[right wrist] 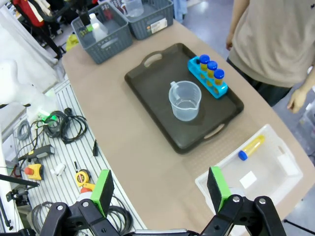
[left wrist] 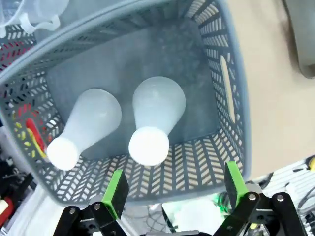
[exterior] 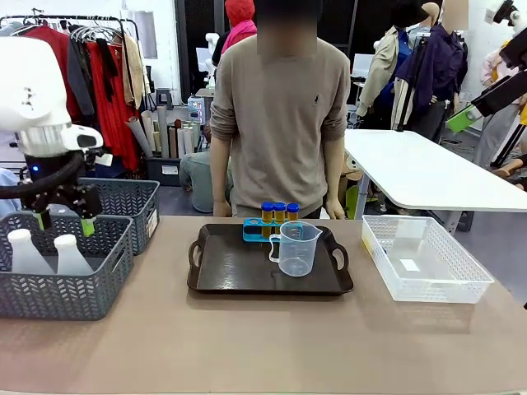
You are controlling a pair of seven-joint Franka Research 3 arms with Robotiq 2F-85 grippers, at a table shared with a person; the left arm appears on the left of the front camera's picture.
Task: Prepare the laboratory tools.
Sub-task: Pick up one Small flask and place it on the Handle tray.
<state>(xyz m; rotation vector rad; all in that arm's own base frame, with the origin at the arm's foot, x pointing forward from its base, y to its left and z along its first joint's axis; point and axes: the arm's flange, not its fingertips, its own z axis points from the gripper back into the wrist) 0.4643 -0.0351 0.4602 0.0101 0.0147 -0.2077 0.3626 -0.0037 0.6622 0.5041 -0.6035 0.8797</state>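
Hovering my left hand [left wrist: 174, 184] wide open and empty above the grey basket [left wrist: 231, 98] at the frame's left, I am looking down on two white flasks [left wrist: 152, 118] standing inside. My right hand [right wrist: 160, 189] is hanging high over the tabletop [right wrist: 123, 128], open and empty. Mid-frame, the beaker [exterior: 296, 247] and blue rack [exterior: 251, 231] with three tubes [exterior: 279, 211] are sitting on the black tray [exterior: 230, 267]. A fourth tube [right wrist: 251, 146] is lying in the white basket [exterior: 432, 292] at right.

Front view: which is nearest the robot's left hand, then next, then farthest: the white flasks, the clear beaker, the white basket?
1. White flasks, right under the left hand, in the grey basket.
2. Clear beaker, on the black tray, middle.
3. White basket, far right side.
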